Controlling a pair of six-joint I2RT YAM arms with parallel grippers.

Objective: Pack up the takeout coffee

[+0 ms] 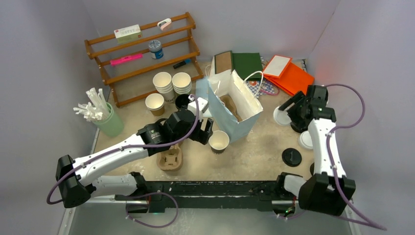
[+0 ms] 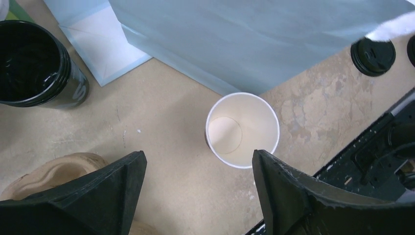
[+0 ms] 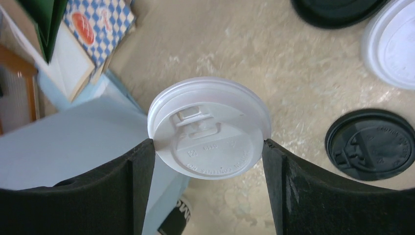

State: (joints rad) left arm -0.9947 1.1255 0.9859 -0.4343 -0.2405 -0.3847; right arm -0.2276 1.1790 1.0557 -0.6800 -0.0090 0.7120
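No lidded cup shows. A lidless white paper cup (image 1: 219,141) stands upright in front of the open light-blue paper bag (image 1: 235,105). My left gripper (image 1: 205,129) hovers open just left of and above the cup; in the left wrist view the cup (image 2: 242,129) sits ahead of the gripper (image 2: 198,156), near the right finger. My right gripper (image 1: 294,111) is shut on a round white plastic lid (image 3: 209,127), pinched by its rim and held above the table to the right of the bag (image 3: 73,142).
A black cup (image 2: 34,63) and stacked lidless white cups (image 1: 171,83) stand behind the left gripper. A pulp cup carrier (image 1: 170,159) lies near the front. A loose black lid (image 1: 291,157) and white lid (image 1: 306,140) lie at right. Wooden rack (image 1: 142,54) at back left.
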